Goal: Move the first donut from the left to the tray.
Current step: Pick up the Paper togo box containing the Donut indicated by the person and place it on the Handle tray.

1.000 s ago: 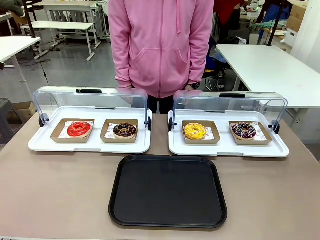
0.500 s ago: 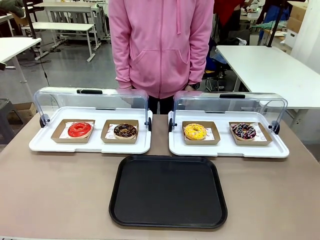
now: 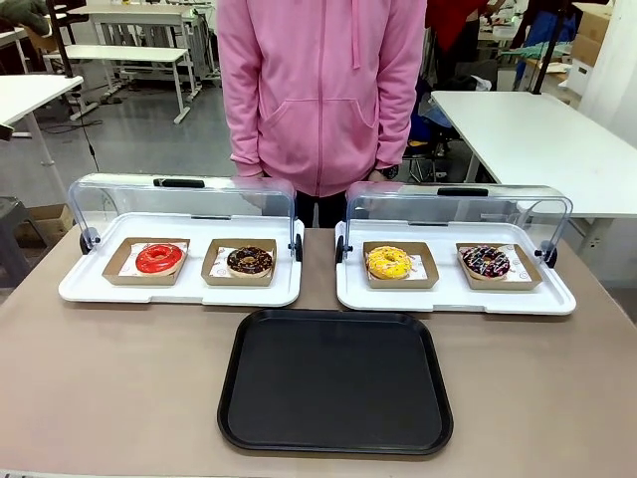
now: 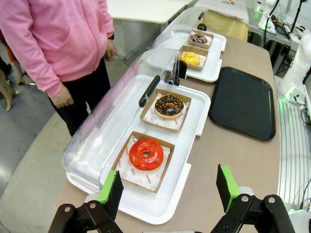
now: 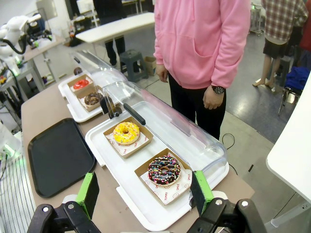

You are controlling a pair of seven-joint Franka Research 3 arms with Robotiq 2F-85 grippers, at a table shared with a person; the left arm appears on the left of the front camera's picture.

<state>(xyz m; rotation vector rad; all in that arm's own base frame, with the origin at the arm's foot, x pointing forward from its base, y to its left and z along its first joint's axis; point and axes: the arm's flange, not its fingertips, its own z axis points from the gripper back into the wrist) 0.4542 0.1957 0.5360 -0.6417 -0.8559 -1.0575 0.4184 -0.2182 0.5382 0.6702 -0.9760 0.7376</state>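
Red donut (image 3: 159, 258) sat unmoved in its cardboard holder (image 3: 114, 271) at the left end of the left display tray (image 3: 80, 289); black tray (image 3: 333, 383) lay bare at the table's (image 3: 119, 398) near edge. Left gripper (image 4: 169, 191) and right gripper (image 5: 145, 194) stood with fingers apart, empty, so pickup hadn't begun.

Glossy red ring donut (image 3: 159, 258), lying flat in a square brown cardboard holder (image 3: 119, 272), far left of the surface (image 3: 119, 388), large black rectangular tray (image 3: 333, 383), rounded corners, raised rim, flat, near centre
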